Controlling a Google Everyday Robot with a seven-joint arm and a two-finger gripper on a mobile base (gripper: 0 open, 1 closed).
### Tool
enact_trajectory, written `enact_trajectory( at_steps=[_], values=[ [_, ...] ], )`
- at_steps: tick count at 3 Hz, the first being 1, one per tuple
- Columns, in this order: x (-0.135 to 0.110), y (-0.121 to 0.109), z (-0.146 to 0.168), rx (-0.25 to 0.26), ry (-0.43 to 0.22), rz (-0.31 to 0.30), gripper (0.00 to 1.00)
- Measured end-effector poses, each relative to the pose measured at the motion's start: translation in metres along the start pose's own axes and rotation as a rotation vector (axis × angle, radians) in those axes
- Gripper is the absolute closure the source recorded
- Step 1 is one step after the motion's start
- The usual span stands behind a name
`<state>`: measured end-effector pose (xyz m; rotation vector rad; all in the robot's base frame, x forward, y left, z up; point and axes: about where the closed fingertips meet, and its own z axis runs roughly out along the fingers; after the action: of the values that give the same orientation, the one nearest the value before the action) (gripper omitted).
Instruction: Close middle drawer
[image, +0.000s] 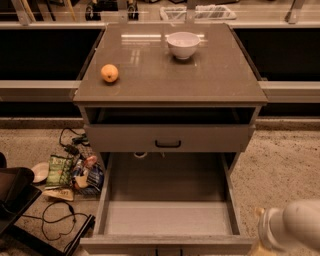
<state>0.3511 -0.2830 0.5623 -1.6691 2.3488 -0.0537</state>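
Middle drawer (167, 219): pulled far out from the front edge of the desk (170, 82), tray bare. Long rectangular grey tray, matte flat floor, thin straight side walls; its front panel runs along the bottom of the view.

End effector (266, 239): low by the drawer's front right corner, outside the tray, on a rounded white arm segment (300, 225). Open or closed: open. Contact with the drawer front: cannot tell.

Top drawer (210, 138): flat grey front with a small black pull handle (168, 144), standing slightly forward of the desk front, with a dark gap above it. It overhangs the rear of the middle drawer's tray.

Desk top: smooth, glossy grey-brown slab with light reflections.
- orange (109, 73), round, near the left edge
- white bowl (183, 45), glazed, upright, near the rear edge, right of centre
- the two are well apart

Floor (287, 160): speckled, pale, stone-like. Left of the desk lies clutter: snack packets (61, 170), black cables (56, 216), a pale disc (40, 171) and a dark flat object (15, 192). None of it lies in front of the drawer.

Behind the desk: dark recesses under a pale horizontal rail (37, 90).
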Motion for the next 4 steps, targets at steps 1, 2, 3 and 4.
enact_trajectory(
  at_steps=[1, 2, 3, 4],
  values=[
    [0.035, 0.034, 0.071, -0.031, 0.017, -0.001, 0.5],
    [0.061, 0.06, 0.129, -0.041, -0.015, 0.002, 0.73],
    [0.067, 0.075, 0.169, -0.053, -0.055, -0.013, 0.96],
    [0.064, 0.079, 0.192, -0.058, -0.082, -0.036, 1.0]
  ],
)
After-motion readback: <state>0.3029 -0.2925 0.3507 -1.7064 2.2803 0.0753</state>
